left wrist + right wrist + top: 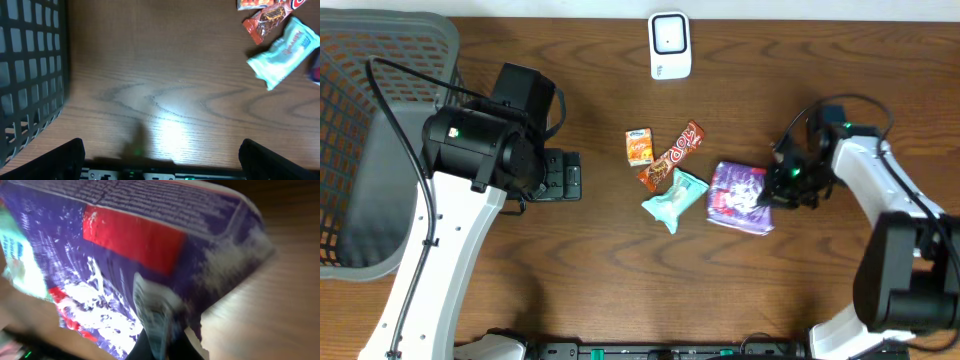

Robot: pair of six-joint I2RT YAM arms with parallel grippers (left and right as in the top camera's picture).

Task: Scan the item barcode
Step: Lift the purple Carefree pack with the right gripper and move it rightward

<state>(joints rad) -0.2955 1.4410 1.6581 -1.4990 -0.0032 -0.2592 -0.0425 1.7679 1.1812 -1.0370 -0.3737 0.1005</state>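
The item, a purple snack bag (pixel 738 197) with a red panel (pixel 132 237), lies on the wooden table right of centre. My right gripper (pixel 767 192) is shut on the bag's right edge; in the right wrist view the fingers (pixel 157 325) pinch the crinkled seam and the bag (pixel 150 270) fills the frame. Its barcode is not visible in any view. The white scanner (pixel 670 45) stands at the table's far edge. My left gripper (pixel 162 162) hangs open over bare wood left of the snacks, holding nothing.
An orange carton (pixel 639 146), a red-orange candy bar (pixel 672 157) and a teal pack (pixel 675 198) lie just left of the bag. The teal pack (pixel 282 52) also shows in the left wrist view. A dark mesh basket (pixel 360 150) fills the left side.
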